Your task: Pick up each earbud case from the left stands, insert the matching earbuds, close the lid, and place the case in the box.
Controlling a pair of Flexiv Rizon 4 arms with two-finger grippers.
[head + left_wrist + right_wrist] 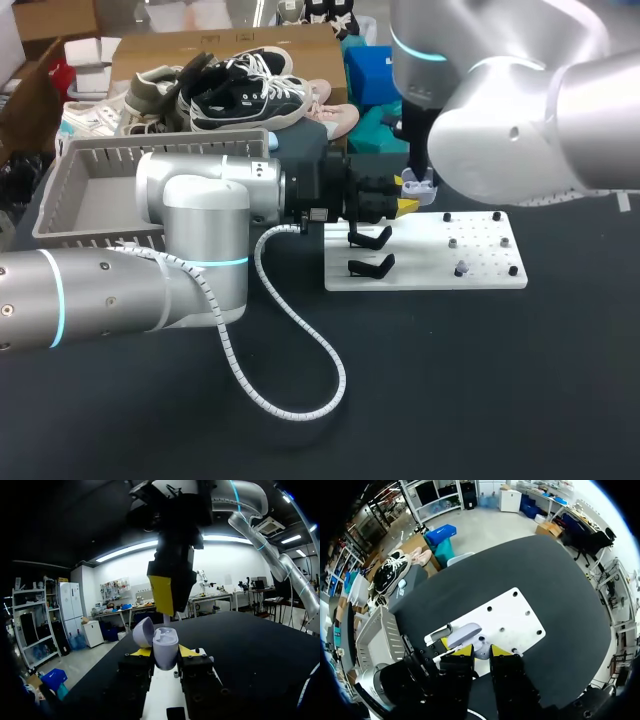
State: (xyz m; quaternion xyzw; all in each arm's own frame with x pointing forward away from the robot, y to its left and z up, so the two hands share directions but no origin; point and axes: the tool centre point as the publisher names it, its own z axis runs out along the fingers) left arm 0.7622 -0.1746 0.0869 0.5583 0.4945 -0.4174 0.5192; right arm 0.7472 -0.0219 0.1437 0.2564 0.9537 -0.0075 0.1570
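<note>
My left gripper (408,200) (165,652) is shut on a pale lavender earbud case (418,183) (166,650), held upright above the white stand board (430,262). The case's lid (143,631) stands open. Straight above the case, my right gripper (415,172) (167,597) (481,651) points down, shut on a small white earbud (166,619) at the case's mouth. In the right wrist view the case (467,634) lies just beyond the fingertips. Two black stands (370,238) (370,265) on the board's left are empty. One more earbud (460,268) sits on the board's right.
A grey box (100,190) (377,635) stands at the table's back left, behind my left arm. A white corrugated cable (290,370) loops onto the dark tabletop. Small black pegs (497,216) dot the board's right half.
</note>
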